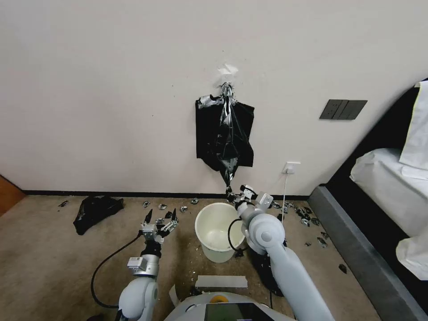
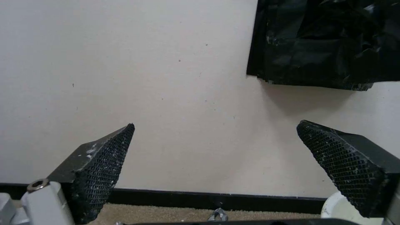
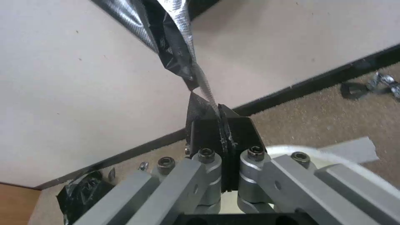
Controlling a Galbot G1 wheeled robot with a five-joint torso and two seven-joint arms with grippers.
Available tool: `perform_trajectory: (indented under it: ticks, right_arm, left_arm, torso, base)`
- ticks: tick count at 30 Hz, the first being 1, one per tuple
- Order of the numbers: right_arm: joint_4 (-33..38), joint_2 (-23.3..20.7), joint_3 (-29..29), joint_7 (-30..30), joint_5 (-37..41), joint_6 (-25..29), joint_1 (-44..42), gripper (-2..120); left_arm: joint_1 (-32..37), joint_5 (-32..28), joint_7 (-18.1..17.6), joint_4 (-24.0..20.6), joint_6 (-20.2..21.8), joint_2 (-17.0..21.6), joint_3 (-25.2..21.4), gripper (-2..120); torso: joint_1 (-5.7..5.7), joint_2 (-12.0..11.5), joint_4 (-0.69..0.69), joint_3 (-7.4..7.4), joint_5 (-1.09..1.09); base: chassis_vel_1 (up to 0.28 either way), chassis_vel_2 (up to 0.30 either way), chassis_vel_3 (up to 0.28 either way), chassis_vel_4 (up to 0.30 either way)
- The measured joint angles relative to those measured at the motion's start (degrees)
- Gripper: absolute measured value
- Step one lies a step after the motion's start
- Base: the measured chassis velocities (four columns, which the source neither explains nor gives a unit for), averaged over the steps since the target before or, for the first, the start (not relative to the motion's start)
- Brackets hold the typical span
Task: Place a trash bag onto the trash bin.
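Head view shows the trash bag [image 1: 228,133] hanging from a hook on the wall, drawn down into a thin twisted tail whose tip sits in the right gripper [image 1: 232,192], just above the far rim of the trash bin [image 1: 218,232]. Right wrist view makes the hold plain: the two jaws are pressed together on a narrow strip of the glossy black film [image 3: 179,59], streaked with silvery shine, and nothing else is between them. I judge the bag light, limp and slick; it will stretch and tear before it resists, so a pinch on the bunched rim seems the safest hold, since the bunching gives the pads something firmer than flat film. Behind it hangs a flat bundle of bags [image 1: 207,133], which the left wrist view shows as a stacked edge [image 2: 325,43] against the wall. That view also shows the left gripper [image 2: 214,137] spread wide and empty; the head view places it low beside the bin, near silver scraps [image 1: 183,208] and a black plastic heap [image 1: 96,211] on the carpet.
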Motion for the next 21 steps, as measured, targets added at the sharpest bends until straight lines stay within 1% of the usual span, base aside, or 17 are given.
perform_trajectory:
  ticks: [4,6,11,13,14,15,16,17,18,19,21]
  right_arm:
    - [-1.86,0.17,-0.09,-0.77,0.05,0.97,2.50,0]
    - [-4.01,0.36,-0.47,-1.18,0.20,1.70,5.55,0]
    - [-6.12,0.66,-1.18,-1.33,0.47,2.02,9.26,0]
    - [-7.36,0.89,-1.91,-1.36,0.56,2.22,11.37,0]
    - [-7.36,0.89,-1.91,-1.36,0.56,2.22,11.37,0]
    - [-7.74,0.93,-2.16,-1.36,0.57,2.27,12.14,0]
    - [-7.90,0.98,-2.33,-1.36,0.59,2.28,12.54,0]
    - [-8.07,1.02,-2.63,-1.37,0.65,2.28,13.14,0]
    - [-8.07,1.02,-2.63,-1.37,0.65,2.28,13.14,0]
    - [-8.18,1.03,-2.93,-1.37,0.67,2.27,13.44,0]
    - [-8.55,1.07,-3.62,-1.36,0.68,2.26,13.87,0]
  left_arm:
    - [0.07,0.08,0.51,-0.50,-0.21,0.06,0.27,100]
    - [0.26,0.07,1.26,-1.50,-0.27,0.41,0.53,100]
    - [0.26,-0.61,2.25,-2.91,-0.33,1.30,0.83,100]
    - [0.12,-2.68,4.30,-4.22,-0.34,2.56,1.13,100]
    - [0.12,-2.68,4.30,-4.22,-0.34,2.56,1.13,100]
    - [-0.10,-4.28,6.19,-4.94,-0.34,3.26,1.20,100]
    - [-0.24,-5.12,7.24,-5.29,-0.34,3.65,1.23,100]
    - [-0.69,-7.30,9.99,-6.24,-0.34,4.68,1.34,100]
    - [-0.69,-7.30,9.99,-6.24,-0.34,4.68,1.34,100]
    - [-1.11,-9.26,11.99,-6.89,-0.32,5.65,1.52,100]
    - [-1.49,-12.26,13.93,-7.80,-0.23,7.21,1.84,100]
  torso:
    - [0.00,0.00,0.00,0.00,0.00]
    - [0.00,0.00,0.01,0.00,0.00]
    - [0.00,0.00,0.01,0.00,0.00]
    - [0.00,0.00,0.01,0.00,0.00]
    - [0.00,0.00,0.01,0.00,0.00]
    - [0.00,0.00,0.01,0.00,0.00]
    - [0.00,0.00,0.01,0.00,-0.01]
    - [0.00,0.00,0.00,0.00,0.00]
    - [0.00,0.00,0.00,0.00,0.00]
    - [0.00,0.00,0.00,0.00,-0.01]
    - [0.00,0.00,-0.03,0.00,-0.01]
  base:
    - [0.000,0.000,0.000,0.000]
    - [0.000,0.000,0.000,0.000]
    - [0.000,0.000,0.000,0.000]
    - [0.000,0.000,0.000,0.000]
    - [0.000,0.000,0.000,0.000]
    - [0.000,0.000,0.000,0.000]
    - [0.000,0.000,0.000,0.000]
    - [0.000,0.000,0.000,0.000]
    - [0.000,0.000,0.000,0.000]
    - [0.000,0.000,0.000,0.000]
    - [0.000,0.000,0.000,0.000]
